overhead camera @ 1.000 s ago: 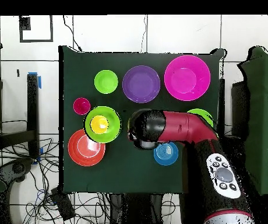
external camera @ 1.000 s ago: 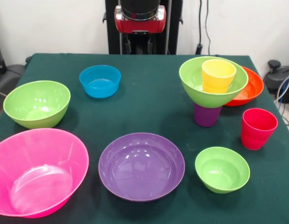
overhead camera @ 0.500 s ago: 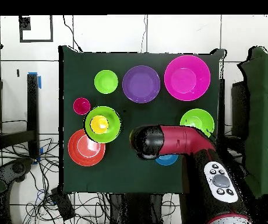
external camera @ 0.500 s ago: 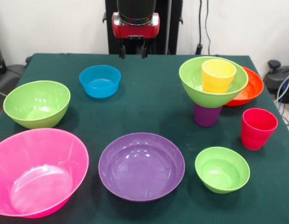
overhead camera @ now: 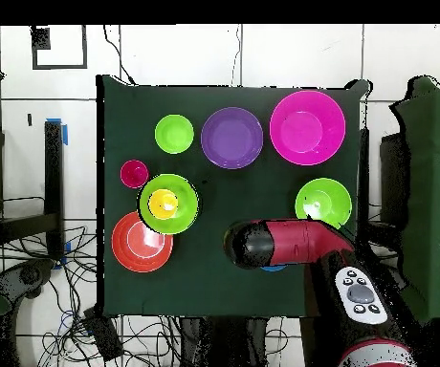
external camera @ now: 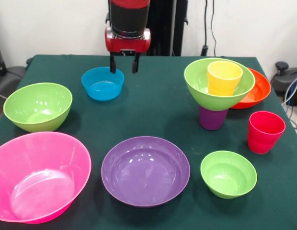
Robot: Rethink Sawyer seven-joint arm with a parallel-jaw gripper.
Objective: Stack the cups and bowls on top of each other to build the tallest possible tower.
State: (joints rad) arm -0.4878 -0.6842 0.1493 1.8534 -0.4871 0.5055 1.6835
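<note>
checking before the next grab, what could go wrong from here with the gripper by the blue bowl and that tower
The open gripper hangs by the blue bowl's right rim; a glossy, sloped rim may slip out of a pinch. The tower is top-heavy: a wide green bowl and yellow cup on a narrow purple cup, so adding the bowl could tip it.

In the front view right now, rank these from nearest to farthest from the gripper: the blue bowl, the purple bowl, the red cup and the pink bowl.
1. Blue bowl: just below the open gripper, slightly to its left.
2. Purple bowl: front centre of the table.
3. Red cup, right edge, and pink bowl, front left corner: both farthest, too close to call.
</note>
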